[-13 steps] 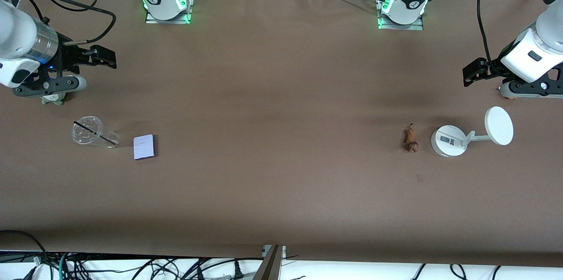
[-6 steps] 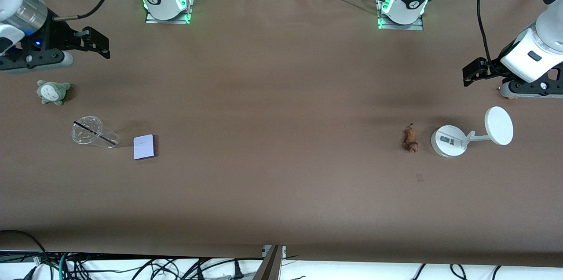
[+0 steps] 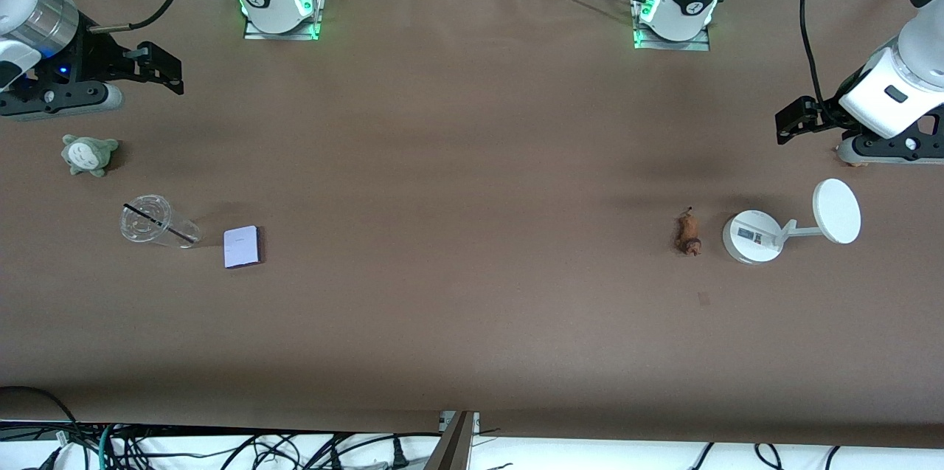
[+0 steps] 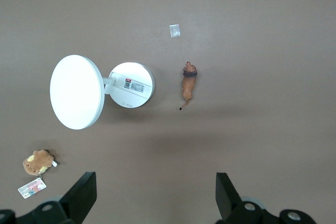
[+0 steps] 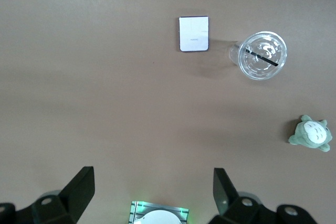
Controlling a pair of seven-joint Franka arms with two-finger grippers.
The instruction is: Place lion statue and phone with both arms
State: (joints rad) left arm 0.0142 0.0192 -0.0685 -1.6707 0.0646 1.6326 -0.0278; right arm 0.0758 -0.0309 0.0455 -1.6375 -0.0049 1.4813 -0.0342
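The lion statue [image 3: 688, 235], small and reddish-brown, lies on the table toward the left arm's end, beside a white stand; it also shows in the left wrist view [image 4: 188, 82]. The phone [image 3: 242, 246], a flat pale rectangle, lies toward the right arm's end beside a clear cup; it also shows in the right wrist view [image 5: 193, 33]. My left gripper [image 3: 788, 123] [image 4: 156, 198] is open and empty, over bare table. My right gripper [image 3: 166, 70] [image 5: 154, 195] is open and empty, over bare table at its end.
A white round-based stand [image 3: 752, 236] with a disc [image 3: 837, 210] lies beside the lion. A clear lidded cup with a straw [image 3: 151, 220] lies beside the phone. A grey-green plush [image 3: 88, 154] sits toward the right arm's end. A brown plush with a tag [image 4: 38, 162] shows in the left wrist view.
My right gripper has moved away from over the grey-green plush toward the robots' bases, uncovering the plush. The left arm has not moved.
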